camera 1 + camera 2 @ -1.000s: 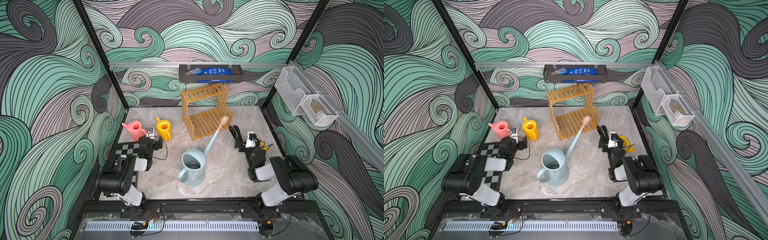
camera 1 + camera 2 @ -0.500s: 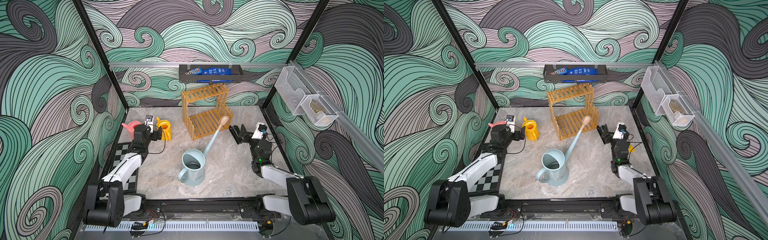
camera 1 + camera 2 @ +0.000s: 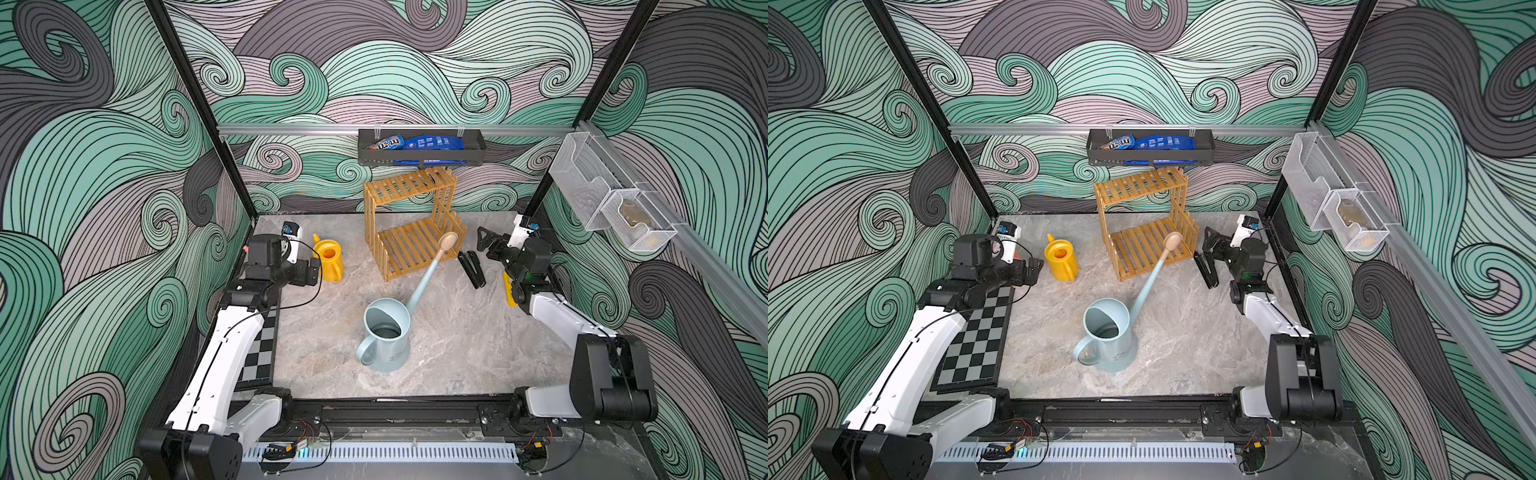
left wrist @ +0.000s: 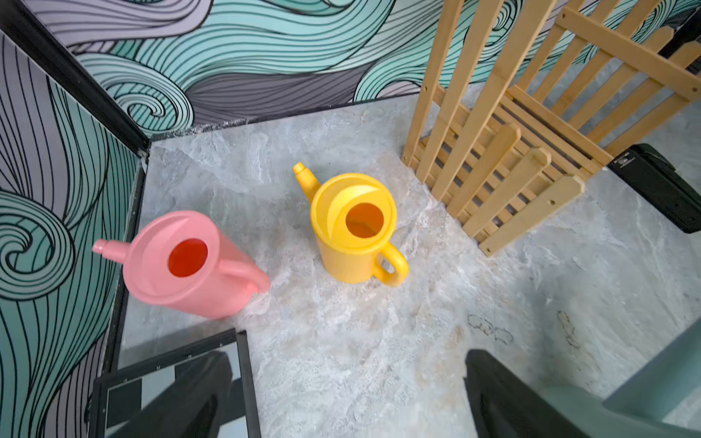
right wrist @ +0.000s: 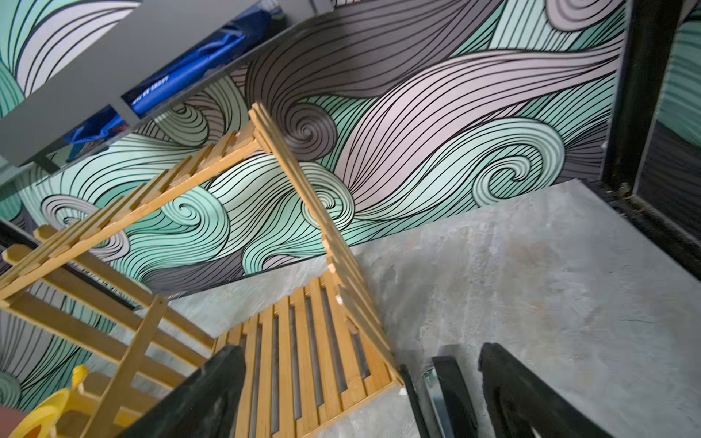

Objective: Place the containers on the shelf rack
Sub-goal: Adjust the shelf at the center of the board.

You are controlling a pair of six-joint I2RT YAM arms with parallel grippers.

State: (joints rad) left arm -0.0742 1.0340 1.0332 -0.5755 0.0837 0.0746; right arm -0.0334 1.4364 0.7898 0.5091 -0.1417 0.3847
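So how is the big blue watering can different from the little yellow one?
The blue watering can is much larger than the yellow watering can. Blue's spout is long and beige-tipped; yellow's a short stub. Both stand upright on the table with loop handles.

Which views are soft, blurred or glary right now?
Both top views: sharp, even light, no glare; blue can crisp. Left wrist: yellow can and pink can sharp, fingers at the frame edge defocused. Right wrist: tilted, rack slightly soft, fingers blurred.
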